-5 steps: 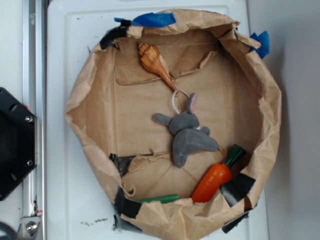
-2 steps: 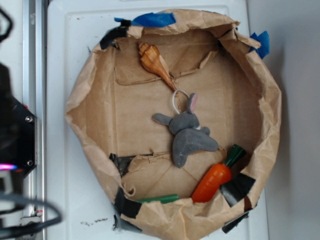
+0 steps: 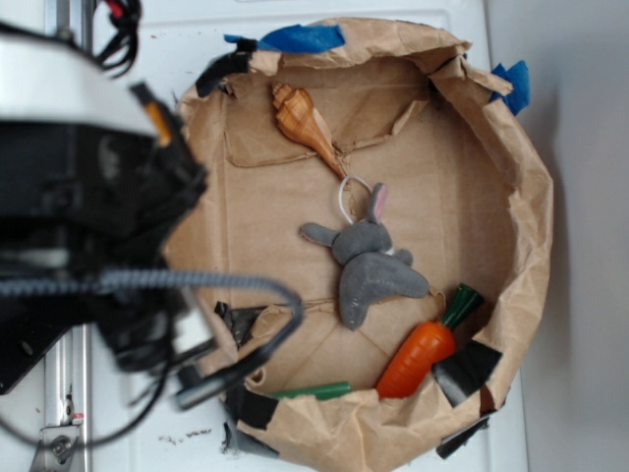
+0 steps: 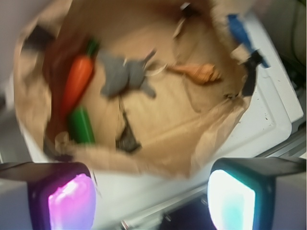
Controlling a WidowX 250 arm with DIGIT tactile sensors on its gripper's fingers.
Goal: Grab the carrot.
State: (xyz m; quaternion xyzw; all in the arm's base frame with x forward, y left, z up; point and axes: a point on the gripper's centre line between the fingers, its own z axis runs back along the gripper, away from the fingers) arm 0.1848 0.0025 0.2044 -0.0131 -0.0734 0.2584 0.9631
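Note:
The orange carrot (image 3: 418,356) with a dark green stem lies at the lower right inside a brown paper bowl (image 3: 531,206), its stem pointing up-right. In the wrist view the carrot (image 4: 78,84) is at the upper left, far from the fingers. My gripper (image 4: 151,201) is open and empty, with its two lit pads wide apart over the white surface outside the bowl's rim (image 4: 144,160). In the exterior view my blurred arm (image 3: 98,197) covers the bowl's left rim, well left of the carrot.
A grey plush bunny (image 3: 371,267) lies mid-bowl, just up-left of the carrot. A tan seashell (image 3: 303,121) is at the back. A green block (image 3: 314,391) lies by the front rim. Black and blue tape patches the crumpled paper walls.
My arm has swung in from the left edge and now hangs over the bowl's left rim. The objects in the bowl have not moved.

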